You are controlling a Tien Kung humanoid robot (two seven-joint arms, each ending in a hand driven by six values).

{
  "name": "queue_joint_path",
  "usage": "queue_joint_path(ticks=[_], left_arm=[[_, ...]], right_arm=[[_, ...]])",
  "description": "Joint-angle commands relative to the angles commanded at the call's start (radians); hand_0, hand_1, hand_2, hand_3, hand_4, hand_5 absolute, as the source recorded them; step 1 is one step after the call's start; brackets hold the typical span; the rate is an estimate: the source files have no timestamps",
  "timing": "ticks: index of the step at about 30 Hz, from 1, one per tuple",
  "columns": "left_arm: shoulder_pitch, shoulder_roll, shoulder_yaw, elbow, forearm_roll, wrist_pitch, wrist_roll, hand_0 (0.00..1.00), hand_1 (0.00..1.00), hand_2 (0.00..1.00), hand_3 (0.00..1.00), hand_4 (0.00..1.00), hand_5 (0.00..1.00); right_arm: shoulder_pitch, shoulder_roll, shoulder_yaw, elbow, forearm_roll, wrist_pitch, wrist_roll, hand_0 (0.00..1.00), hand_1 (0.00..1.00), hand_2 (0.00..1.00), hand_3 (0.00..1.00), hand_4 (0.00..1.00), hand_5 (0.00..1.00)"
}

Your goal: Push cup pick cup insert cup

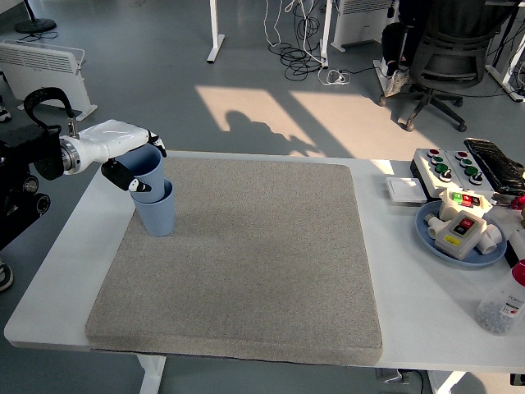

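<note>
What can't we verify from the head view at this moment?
- How deep the upper cup sits in the lower cup: the lower cup's wall hides it.
- Left hand finger contact on the cup's far side: hidden.
- Bottle: cut by the right edge.
- Right hand: out of frame.

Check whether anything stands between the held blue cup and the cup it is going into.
Nothing visible does. The left hand holds the upper cup tilted, its base already inside the rim of the lower cup standing on the grey mat.
</note>
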Motion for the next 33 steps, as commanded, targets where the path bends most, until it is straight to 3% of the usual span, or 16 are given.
queue_joint_path(ticks=[1, 6, 7, 12, 13, 24, 30, 31, 33], left_arm=[[0.001, -0.001, 0.000, 0.003, -0.001, 0.005, -0.002, 0.546, 0.722, 0.951, 0.944, 0.888, 0.195], [0.003, -0.004, 0.002, 0.015, -0.010, 0.034, -0.008, 0.546, 0.722, 0.951, 0.944, 0.888, 0.195], [0.003, -0.006, 0.002, 0.021, -0.010, 0.042, -0.010, 0.737, 0.842, 0.998, 0.996, 0.931, 0.263], [0.007, -0.013, 0.005, 0.036, -0.014, 0.059, -0.015, 0.737, 0.842, 0.998, 0.996, 0.931, 0.263], [0.008, -0.014, 0.005, 0.037, -0.014, 0.061, -0.015, 0.818, 0.901, 0.998, 0.998, 0.962, 0.307], [0.022, -0.012, -0.009, 0.041, -0.032, 0.076, -0.022, 0.851, 0.925, 0.998, 0.998, 0.977, 0.337], [0.065, -0.001, -0.086, 0.003, -0.059, 0.105, -0.007, 0.856, 0.926, 0.998, 0.998, 0.988, 0.365], [0.077, 0.001, -0.112, -0.009, -0.071, 0.114, 0.000, 0.842, 0.905, 0.998, 0.998, 0.868, 0.570], [0.127, 0.013, -0.186, -0.059, -0.135, 0.137, 0.027, 0.842, 0.905, 0.998, 0.998, 0.868, 0.570]], right_arm=[[0.000, 0.000, 0.000, 0.000, 0.000, 0.000, 0.000, 0.709, 0.640, 0.645, 0.585, 0.123, 0.407], [0.002, 0.000, -0.002, 0.000, 0.002, 0.000, 0.001, 0.709, 0.640, 0.645, 0.585, 0.123, 0.407], [0.002, 0.000, -0.002, 0.000, 0.003, -0.001, 0.002, 0.709, 0.641, 0.644, 0.585, 0.123, 0.406], [0.000, 0.000, -0.002, 0.001, 0.000, -0.001, 0.001, 0.709, 0.641, 0.644, 0.585, 0.123, 0.406], [-0.001, 0.001, -0.002, 0.001, 0.000, -0.001, 0.001, 0.709, 0.642, 0.646, 0.584, 0.123, 0.406], [-0.006, 0.002, -0.001, 0.003, -0.005, -0.001, -0.001, 0.709, 0.642, 0.647, 0.584, 0.123, 0.406], [-0.012, 0.005, 0.001, 0.003, -0.007, 0.000, -0.003, 0.709, 0.642, 0.647, 0.584, 0.122, 0.406], [-0.013, 0.005, 0.002, 0.003, -0.008, 0.000, -0.003, 0.709, 0.642, 0.647, 0.584, 0.122, 0.405], [-0.015, 0.006, 0.004, 0.003, -0.010, 0.001, -0.004, 0.709, 0.642, 0.647, 0.584, 0.122, 0.405]])
